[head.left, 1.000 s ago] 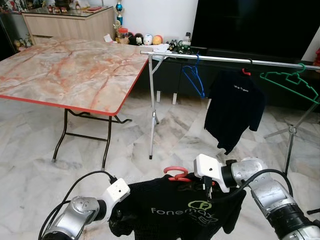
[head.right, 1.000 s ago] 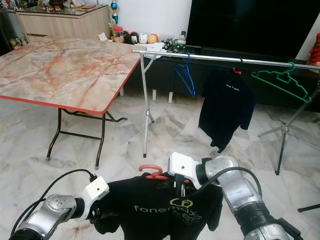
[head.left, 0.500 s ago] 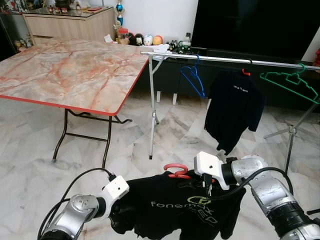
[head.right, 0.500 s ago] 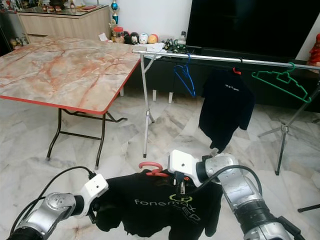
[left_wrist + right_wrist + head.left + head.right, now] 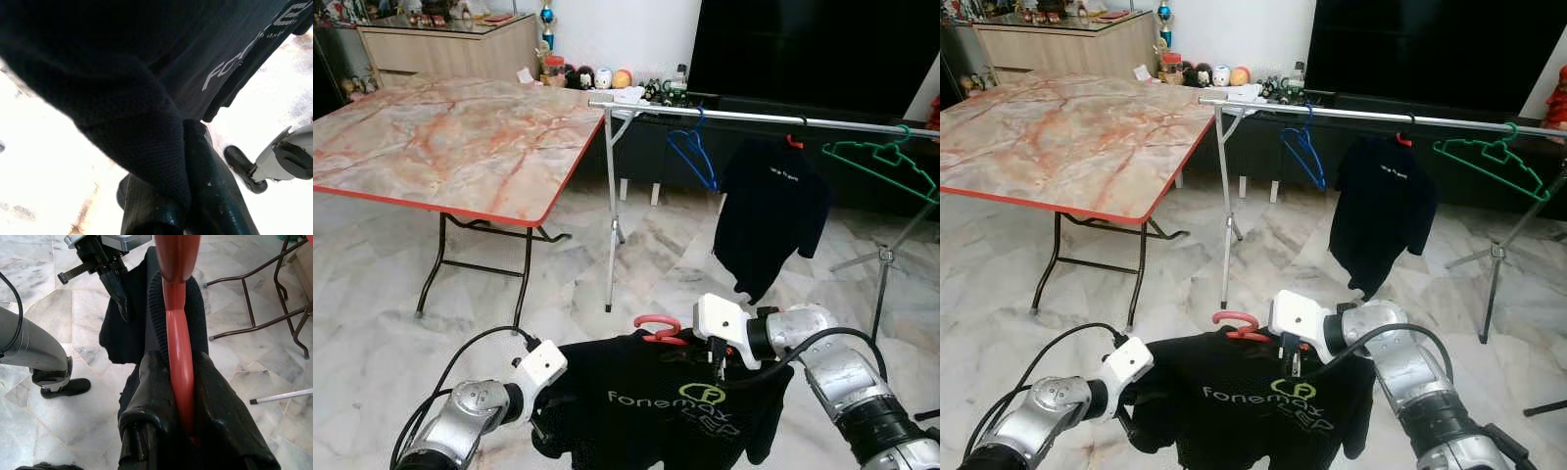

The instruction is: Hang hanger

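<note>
Fingers of the right gripper (image 5: 183, 396) are clamped on the red hanger (image 5: 177, 328), which runs straight up between the two black pads in the right wrist view. That hanger carries a black T-shirt (image 5: 671, 406) with pale lettering, held low in front of the robot above the marble floor (image 5: 372, 323); its red hook (image 5: 656, 330) pokes up from the collar just beside the right wrist's white housing. The right arm reaches in from the right, forearm bent inward toward the shirt's neck.

The left gripper (image 5: 188, 171) is pinched shut on a fold of the same shirt's cloth, at its left side, and the left arm comes up from the lower left with its cable looping over the elbow.

Beyond the shirt stands a metal clothes rail (image 5: 754, 117), well apart from the held hanger. On the rail hang a blue hanger (image 5: 693, 157), a dark shirt (image 5: 771, 215) and a green hanger (image 5: 881, 162). A marble-patterned folding table (image 5: 450, 147) stands to the left.
</note>
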{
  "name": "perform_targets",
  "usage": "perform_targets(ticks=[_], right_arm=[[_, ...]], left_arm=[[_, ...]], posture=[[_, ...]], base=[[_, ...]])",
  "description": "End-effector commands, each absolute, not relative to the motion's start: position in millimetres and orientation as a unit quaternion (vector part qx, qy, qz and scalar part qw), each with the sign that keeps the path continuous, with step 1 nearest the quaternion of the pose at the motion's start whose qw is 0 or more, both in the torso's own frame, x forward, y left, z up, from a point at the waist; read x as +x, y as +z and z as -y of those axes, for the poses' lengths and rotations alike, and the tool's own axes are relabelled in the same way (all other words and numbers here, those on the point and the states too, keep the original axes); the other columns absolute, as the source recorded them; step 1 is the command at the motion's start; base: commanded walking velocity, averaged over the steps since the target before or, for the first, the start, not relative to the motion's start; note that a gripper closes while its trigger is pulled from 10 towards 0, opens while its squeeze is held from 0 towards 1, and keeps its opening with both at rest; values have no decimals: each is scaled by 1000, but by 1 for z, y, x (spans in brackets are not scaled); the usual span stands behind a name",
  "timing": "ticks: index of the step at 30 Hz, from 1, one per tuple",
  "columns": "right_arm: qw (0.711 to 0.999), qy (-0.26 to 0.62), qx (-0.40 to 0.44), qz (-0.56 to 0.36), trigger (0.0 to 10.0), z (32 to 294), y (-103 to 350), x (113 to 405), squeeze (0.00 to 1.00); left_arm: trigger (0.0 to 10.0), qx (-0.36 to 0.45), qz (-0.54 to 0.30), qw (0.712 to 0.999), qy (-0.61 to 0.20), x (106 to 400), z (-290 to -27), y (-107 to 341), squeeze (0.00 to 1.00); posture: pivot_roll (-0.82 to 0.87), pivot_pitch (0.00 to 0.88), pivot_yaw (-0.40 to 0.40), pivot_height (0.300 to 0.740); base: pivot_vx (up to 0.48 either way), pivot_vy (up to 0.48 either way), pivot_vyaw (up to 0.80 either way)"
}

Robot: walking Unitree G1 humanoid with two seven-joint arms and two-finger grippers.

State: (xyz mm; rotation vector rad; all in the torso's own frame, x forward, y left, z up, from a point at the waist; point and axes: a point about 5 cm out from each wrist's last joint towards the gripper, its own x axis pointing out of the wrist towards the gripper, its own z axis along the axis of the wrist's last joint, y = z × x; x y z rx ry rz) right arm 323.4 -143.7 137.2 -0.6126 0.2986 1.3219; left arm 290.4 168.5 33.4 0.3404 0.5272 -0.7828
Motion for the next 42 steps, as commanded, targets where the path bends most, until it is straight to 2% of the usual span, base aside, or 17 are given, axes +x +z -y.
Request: perform_targets(ticks=[1,6,8,15,17,18,19,20,22,24,30,33,35,37,39,41,42], right_arm=[[748,591,-280,-113,10000,146,147,327,0],[752,567,-308,-136,10000,150,140,330,0],[754,501,-373,-201,10000,167,123,338,0],[787,335,-424,-297,10000,206,95,346,0],[810,309,-399,-299,10000,208,92,346,0],[841,259,-374,-291,10000,210,91,350,0],[841,259,-374,-291,10000,210,91,350,0],[878,200,-340,-270,10000,213,94,355,0],[890,181,-325,-263,10000,213,96,357,0],[955,126,-174,-205,10000,204,106,367,0],[981,68,-65,-169,10000,205,116,373,0],[985,54,-26,-161,10000,205,119,375,0],[988,32,29,-150,10000,207,124,378,0],[988,32,29,-150,10000,207,124,378,0],[988,27,33,-146,10000,204,127,381,0],[988,27,33,-146,10000,204,127,381,0],[989,34,31,-143,10000,198,128,383,0]], left_arm=[[0,163,-248,880,-371,292,-170,35,0],[0,164,-231,892,-352,298,-173,41,0],[0,172,-211,909,-316,306,-183,49,0],[0,161,-165,943,-242,319,-203,69,0],[0,159,-162,944,-241,319,-204,71,0],[0,156,-161,943,-245,318,-205,72,0],[0,156,-161,943,-245,318,-205,72,0],[0,158,-162,941,-254,317,-203,72,0],[0,159,-162,940,-256,316,-203,72,0],[0,158,-167,933,-278,314,-194,70,0],[0,155,-178,923,-304,310,-186,66,0],[0,162,-189,910,-332,306,-181,63,0],[0,164,-226,866,-415,291,-165,56,0],[0,164,-226,866,-415,291,-165,56,0],[0,156,-245,813,-505,271,-145,56,0],[0,156,-245,813,-505,271,-145,56,0],[0,119,-218,780,-574,258,-120,69,0]], posture=[[88,0,-38,740],[89,0,-38,740],[86,0,-35,740],[90,0,-40,740],[93,0,-41,740],[95,0,-41,740],[95,0,-41,740],[95,0,-40,740],[96,0,-40,740],[94,0,-38,740],[90,0,-35,740],[89,0,-34,740],[87,0,-37,740],[87,0,-37,740],[85,0,-36,740],[85,0,-36,740],[90,0,-40,740]], base=[[0,0,0],[0,0,0],[0,0,0],[0,0,0],[0,0,0],[0,0,0],[0,0,0],[0,0,0],[0,0,0],[0,0,0],[0,0,0],[0,0,0],[0,0,0],[0,0,0],[0,0,0],[0,0,0],[0,0,0]])
